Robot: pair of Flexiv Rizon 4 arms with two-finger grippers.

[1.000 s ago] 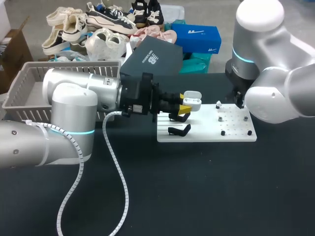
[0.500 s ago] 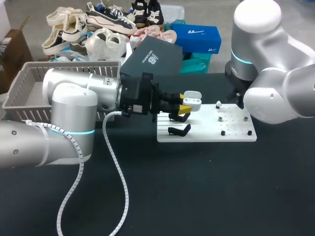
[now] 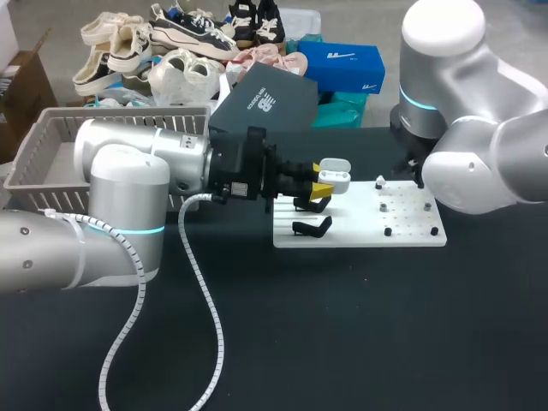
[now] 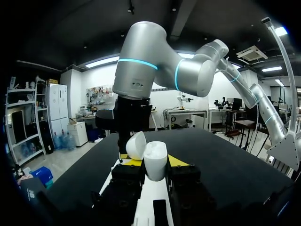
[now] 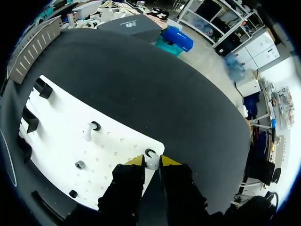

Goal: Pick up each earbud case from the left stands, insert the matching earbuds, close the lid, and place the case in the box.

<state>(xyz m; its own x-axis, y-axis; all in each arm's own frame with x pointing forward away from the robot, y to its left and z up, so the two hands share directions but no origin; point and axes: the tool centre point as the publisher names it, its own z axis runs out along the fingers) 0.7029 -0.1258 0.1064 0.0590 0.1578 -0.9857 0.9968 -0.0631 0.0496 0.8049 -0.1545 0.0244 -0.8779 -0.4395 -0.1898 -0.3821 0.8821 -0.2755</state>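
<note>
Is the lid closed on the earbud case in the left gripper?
No, the earbud case held by the left gripper has its lid swung open.

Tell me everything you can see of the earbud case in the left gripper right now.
The earbud case is a small white shell, rounded and glossy like smooth plastic. Its lid is hinged open and tipped back to one side. The case stands upright in the left gripper, whose yellow tips press it from both sides. In the head view it sits over the left part of the white board, above the black stands. Whether it touches a stand cannot be told.
</note>
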